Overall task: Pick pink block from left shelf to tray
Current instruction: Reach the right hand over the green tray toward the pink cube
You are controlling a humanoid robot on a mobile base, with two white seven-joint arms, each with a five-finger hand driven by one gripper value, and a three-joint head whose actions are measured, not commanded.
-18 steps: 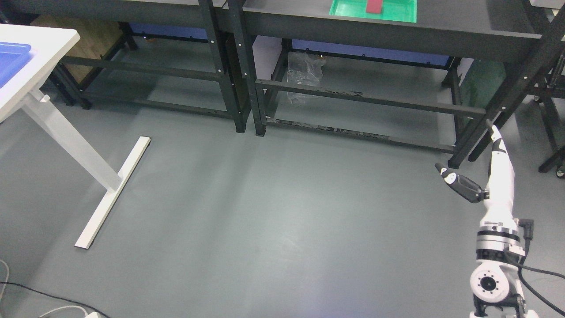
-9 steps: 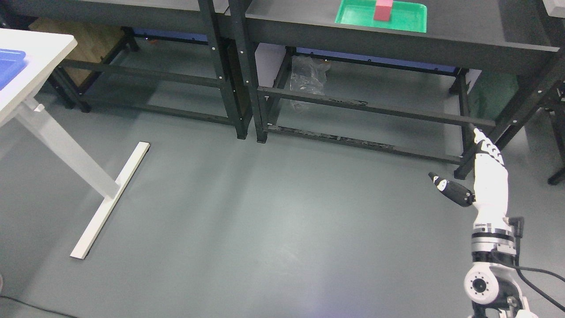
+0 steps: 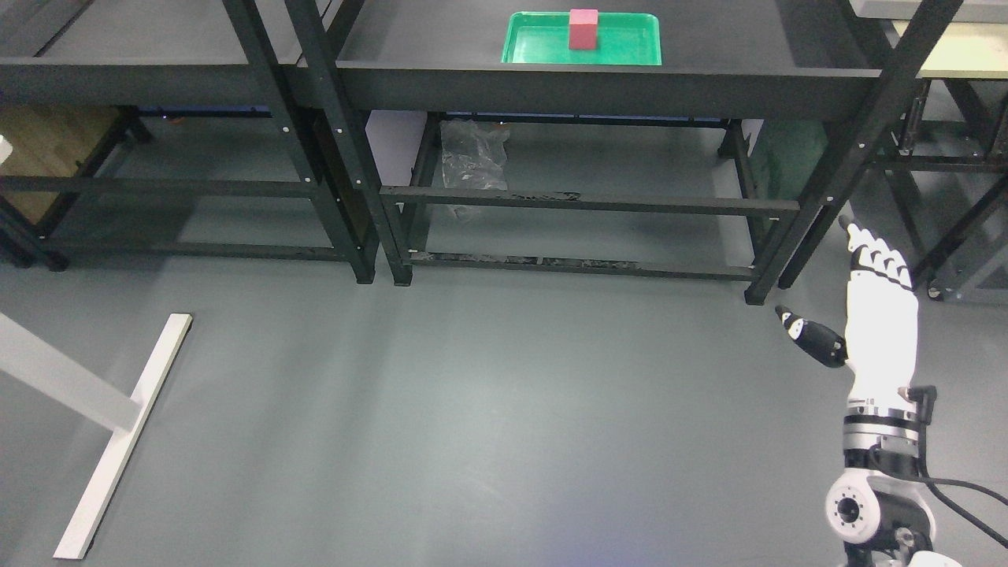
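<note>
Since the earlier frame the whole view has been swung, so the camera has moved, not the furniture; the black metal shelf [image 3: 551,79] is now faced more squarely. The right robot hand [image 3: 878,315] is held low at the near right, fingers [image 3: 874,256] spread and straight, nothing grasped, presumably kept clear during the approach. The small pink cuboid block [image 3: 583,29] stands upright in the shallow green plastic tray [image 3: 535,47] on the far shelf top.
</note>
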